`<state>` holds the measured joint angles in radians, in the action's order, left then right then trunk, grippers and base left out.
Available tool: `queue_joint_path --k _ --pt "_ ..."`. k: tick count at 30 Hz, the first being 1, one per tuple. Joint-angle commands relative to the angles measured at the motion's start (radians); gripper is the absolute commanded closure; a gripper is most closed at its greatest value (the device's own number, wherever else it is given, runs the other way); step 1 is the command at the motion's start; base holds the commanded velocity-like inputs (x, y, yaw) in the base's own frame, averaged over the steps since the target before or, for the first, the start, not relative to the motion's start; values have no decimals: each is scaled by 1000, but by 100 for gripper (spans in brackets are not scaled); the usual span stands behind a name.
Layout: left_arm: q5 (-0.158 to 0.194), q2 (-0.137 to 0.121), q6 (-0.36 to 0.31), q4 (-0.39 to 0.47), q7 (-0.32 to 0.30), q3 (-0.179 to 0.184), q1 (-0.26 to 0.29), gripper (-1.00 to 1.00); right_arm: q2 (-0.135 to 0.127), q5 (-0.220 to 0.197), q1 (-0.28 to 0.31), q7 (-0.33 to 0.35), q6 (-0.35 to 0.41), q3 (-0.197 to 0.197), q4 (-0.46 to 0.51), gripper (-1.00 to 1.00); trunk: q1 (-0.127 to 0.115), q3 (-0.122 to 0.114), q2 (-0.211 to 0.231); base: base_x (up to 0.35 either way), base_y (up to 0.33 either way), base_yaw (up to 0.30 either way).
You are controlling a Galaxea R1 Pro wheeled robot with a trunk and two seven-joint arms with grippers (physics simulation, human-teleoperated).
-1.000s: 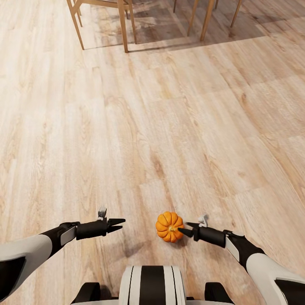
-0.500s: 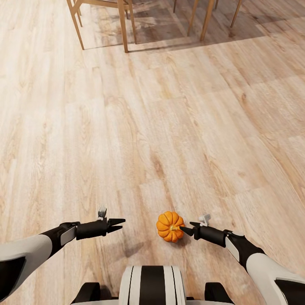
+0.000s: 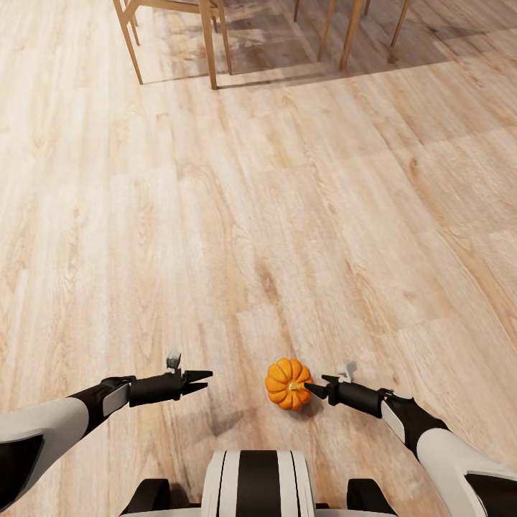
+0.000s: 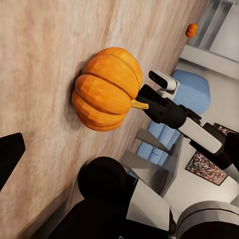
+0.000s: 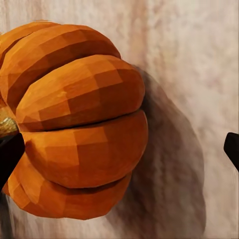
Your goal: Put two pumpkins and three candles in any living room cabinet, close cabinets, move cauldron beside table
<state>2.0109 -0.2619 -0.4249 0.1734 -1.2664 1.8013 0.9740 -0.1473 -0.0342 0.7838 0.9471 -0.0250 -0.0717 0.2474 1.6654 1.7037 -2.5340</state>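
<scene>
one pumpkin (image 3: 287, 384) touching right pincer (image 3: 314, 388).

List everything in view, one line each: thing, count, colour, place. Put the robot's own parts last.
pumpkin: one close by, bright orange, standing upright on the floor just ahead of the robot's base, stem up.
second pumpkin: one, orange, small and far off in the left wrist view; what it sits on is unclear.
floor: light wood planks.
wooden legs: several, tan, at the far end of the floor; chair or table, cannot tell.
blue seat: one, pale blue, behind the right arm in the left wrist view.
left pincer: black, off to the pumpkin's left, holding nothing.
right pincer: black, tips at the pumpkin's stem; a grip cannot be confirmed.
</scene>
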Motion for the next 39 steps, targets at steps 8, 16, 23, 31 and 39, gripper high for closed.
queue_joint_path --k 8,16,23,31,39 --pt "0 0 0 0 1 0 0 -100 0 4 -1 59 5 -8 51 -100 0 0 0 0 0 0" --pt "0 0 0 0 1 0 0 -100 0 4 -1 55 8 -8 52 -100 0 1 0 0 0 49" --pt "0 0 0 0 1 0 0 -100 0 4 -1 55 6 -8 52 -100 0 2 0 0 0 30" --pt "0 0 0 0 1 0 0 -100 3 4 -1 47 7 -8 48 -100 0 2 0 0 0 1" --pt "0 0 0 0 1 0 0 -100 23 9 -1 44 8 -8 48 -100 0 8 0 0 0 104"
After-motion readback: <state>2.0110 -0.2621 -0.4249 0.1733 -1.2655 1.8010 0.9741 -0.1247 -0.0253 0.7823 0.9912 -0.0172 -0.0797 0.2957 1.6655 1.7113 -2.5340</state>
